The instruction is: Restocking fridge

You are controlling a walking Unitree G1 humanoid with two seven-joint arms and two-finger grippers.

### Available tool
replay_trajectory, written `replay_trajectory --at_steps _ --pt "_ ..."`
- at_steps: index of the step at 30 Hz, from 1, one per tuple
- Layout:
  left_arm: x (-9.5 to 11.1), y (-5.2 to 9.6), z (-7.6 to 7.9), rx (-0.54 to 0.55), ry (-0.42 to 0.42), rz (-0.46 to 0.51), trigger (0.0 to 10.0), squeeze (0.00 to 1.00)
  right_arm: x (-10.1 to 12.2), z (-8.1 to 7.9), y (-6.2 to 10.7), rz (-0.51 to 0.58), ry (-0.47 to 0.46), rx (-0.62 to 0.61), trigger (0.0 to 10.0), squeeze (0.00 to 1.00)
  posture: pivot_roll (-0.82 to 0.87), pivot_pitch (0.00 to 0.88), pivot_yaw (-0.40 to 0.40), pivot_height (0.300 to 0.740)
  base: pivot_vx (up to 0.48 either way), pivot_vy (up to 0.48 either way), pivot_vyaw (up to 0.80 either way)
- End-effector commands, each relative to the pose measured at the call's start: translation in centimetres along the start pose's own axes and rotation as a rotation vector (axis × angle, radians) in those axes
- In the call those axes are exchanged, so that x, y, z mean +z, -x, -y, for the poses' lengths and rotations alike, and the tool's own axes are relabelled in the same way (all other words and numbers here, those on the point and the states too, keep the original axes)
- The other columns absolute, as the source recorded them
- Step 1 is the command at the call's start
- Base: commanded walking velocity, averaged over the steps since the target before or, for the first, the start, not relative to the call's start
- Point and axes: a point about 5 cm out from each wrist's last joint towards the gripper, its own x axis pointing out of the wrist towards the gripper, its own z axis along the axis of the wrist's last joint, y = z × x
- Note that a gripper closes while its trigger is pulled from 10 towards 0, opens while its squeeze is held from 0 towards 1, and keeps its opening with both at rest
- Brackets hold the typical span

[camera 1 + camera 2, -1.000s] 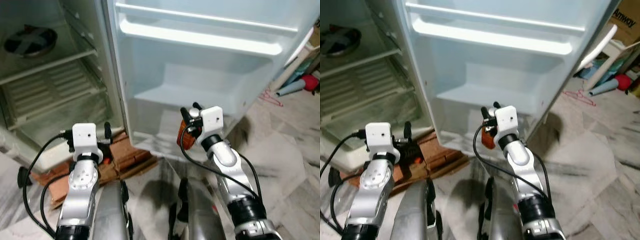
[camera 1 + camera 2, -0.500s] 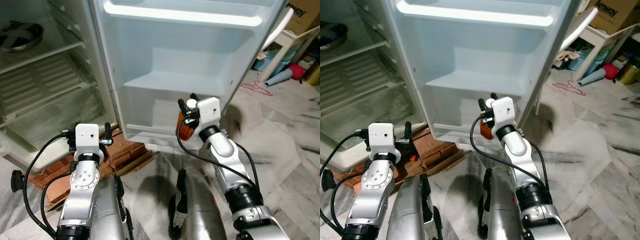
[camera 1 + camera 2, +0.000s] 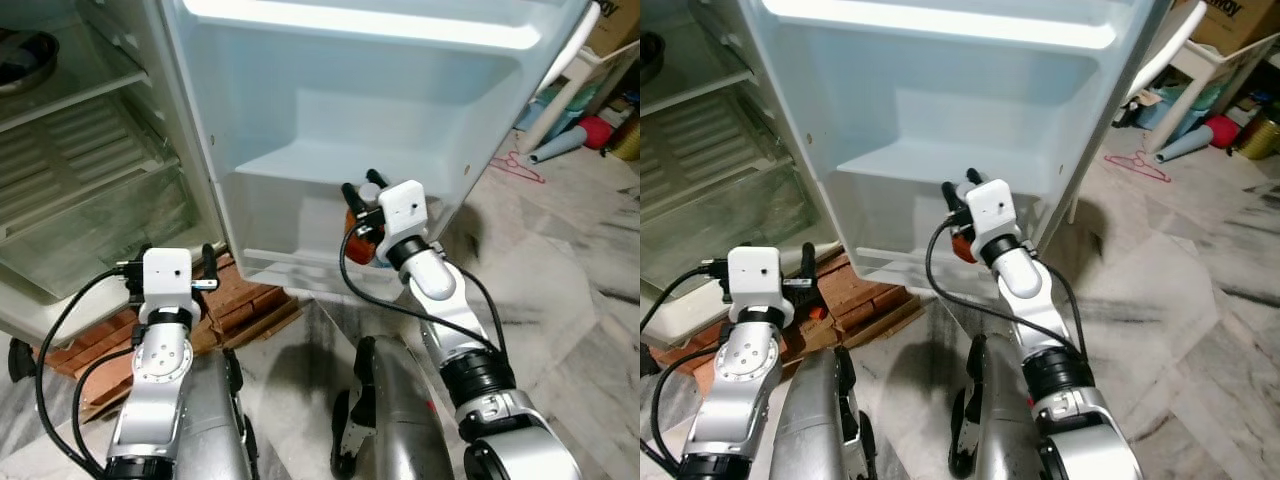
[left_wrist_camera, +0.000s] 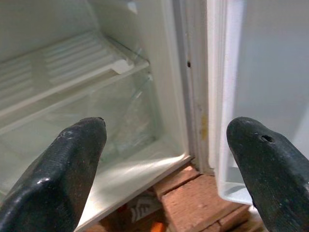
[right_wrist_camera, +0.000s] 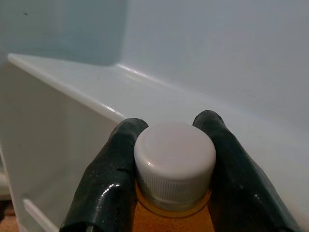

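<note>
An orange bottle with a white cap is held upright in my right gripper, which is shut on its neck just under the cap. The bottle is right in front of the lower bin of the open fridge door, its cap near the level of the bin's rim. My left gripper is open and holds nothing. It is low down, by the fridge's bottom corner above the bricks.
The fridge body stands open at the left, with glass and plastic shelves and a dark pan on an upper one. Bricks prop up the fridge. A box stands on a white table at the right, and a red object and a hanger lie on the marble floor.
The view has moved closer to the fridge door. My right gripper has carried the bottle forward to the lower door bin. The left arm stays low by the bricks.
</note>
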Motion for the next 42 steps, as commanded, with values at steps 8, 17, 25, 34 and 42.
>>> replay_trajectory --at_steps 8,17,25,34,42 --pt "0.3 0.2 0.2 0.009 0.024 0.002 10.0 0.0 0.2 0.2 0.0 0.034 -0.029 0.021 10.0 0.0 0.08 0.167 -0.045 0.563 0.0 0.0 0.0" --pt "1.1 0.4 -0.7 0.043 0.004 0.022 10.0 0.0 0.4 -0.7 -1.2 0.054 -0.004 0.064 10.0 0.0 0.13 0.219 -0.06 0.563 0.0 0.0 0.0" --pt "1.3 1.8 -1.8 0.083 -0.01 0.017 10.0 0.0 1.9 -1.7 -4.0 0.098 0.081 0.067 10.0 0.0 0.17 0.273 -0.086 0.563 0.0 0.0 0.0" --pt "1.6 2.7 -2.0 0.092 -0.012 0.007 10.0 0.0 1.8 -3.4 -5.1 0.078 0.247 0.14 10.0 0.0 0.21 0.311 -0.115 0.563 0.0 0.0 0.0" --pt "1.8 4.2 -2.7 0.117 -0.02 -0.01 10.0 0.0 -1.1 -3.7 -3.7 -0.046 0.383 0.233 10.0 0.0 0.24 0.354 -0.128 0.563 0.0 0.0 0.0"
